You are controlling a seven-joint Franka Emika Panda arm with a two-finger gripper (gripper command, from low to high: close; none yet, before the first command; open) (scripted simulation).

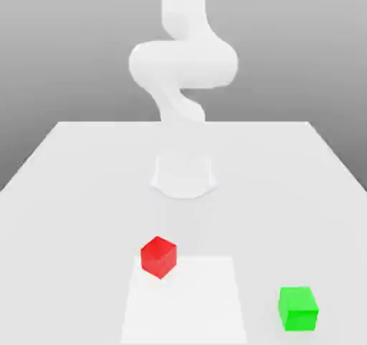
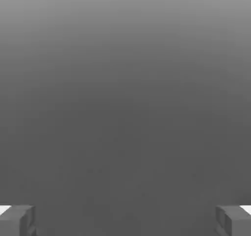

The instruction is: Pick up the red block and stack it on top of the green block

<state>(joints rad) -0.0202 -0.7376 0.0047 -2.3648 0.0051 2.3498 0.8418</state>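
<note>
— Where are we in the job?
— At the very start, I'd judge. The white two-finger end effector (image 2: 125,221) is open with nothing between its fingers, and the solid red cube-shaped block (image 1: 158,257) sits on the pale, smooth worktop (image 1: 86,229), at the back edge of a brighter white square patch (image 1: 185,304).
— And the target?
— The bright green cube-shaped block (image 1: 298,309), on the worktop too, nearer the exterior view's right and well apart from the red one.
— Next move?
— Bring the open end effector over the red block and turn it to suit; that block looks angled, so a mismatched grip could twist it. Then lower and close.
— Count?
— One red block, one green block, one white patch, one arm (image 1: 183,64).
</note>
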